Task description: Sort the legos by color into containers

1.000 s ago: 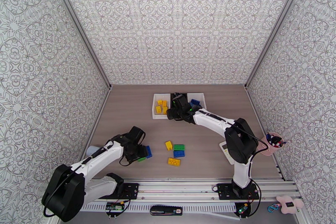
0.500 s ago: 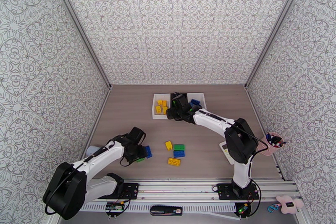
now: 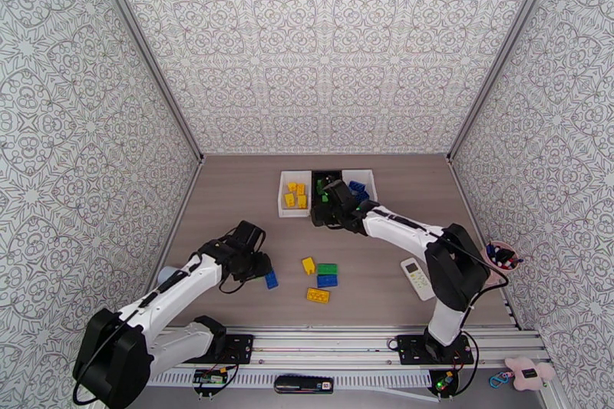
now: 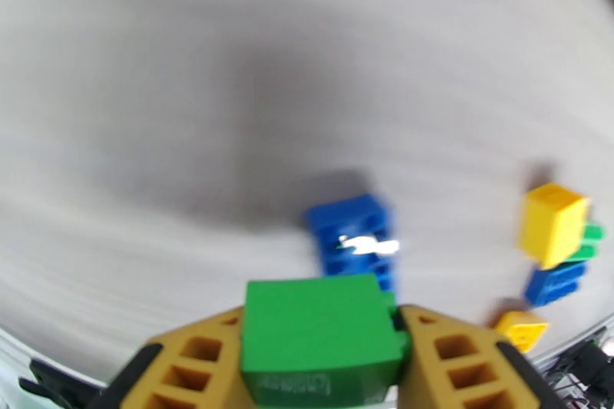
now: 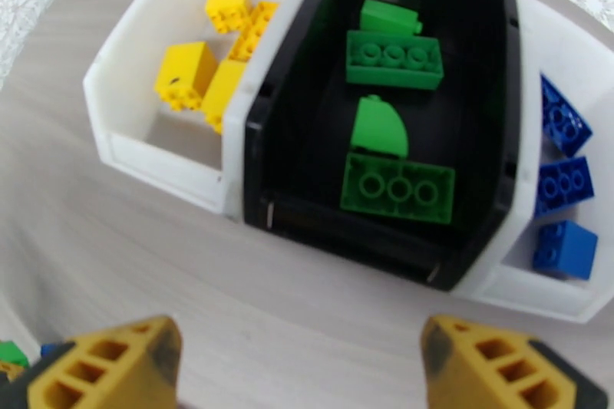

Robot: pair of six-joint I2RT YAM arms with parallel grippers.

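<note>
My left gripper (image 3: 257, 265) is shut on a green lego (image 4: 322, 338), held between its yellow fingers (image 4: 453, 361) above the table. A blue lego (image 3: 271, 279) (image 4: 353, 238) lies on the table just beyond it. Three containers stand side by side at the back. The left white bin (image 3: 282, 196) (image 5: 100, 88) holds yellow legos, the black bin (image 3: 326, 172) (image 5: 253, 165) green ones, and the right white bin (image 3: 372, 184) (image 5: 529, 42) blue ones. My right gripper (image 3: 322, 217) (image 5: 303, 372) hangs open and empty just in front of the black bin.
In the middle of the table lie a loose yellow lego (image 3: 308, 265), a green one (image 3: 328, 268), a blue one (image 3: 328, 280) and another yellow one (image 3: 318, 295). A white remote (image 3: 417, 278) lies at the right. A pink cup (image 3: 500, 257) sits by the right wall.
My left gripper has closed on the green lego and lifted it, leaving the blue one on the table. My right arm has drawn back from over the bins, uncovering the remote.
</note>
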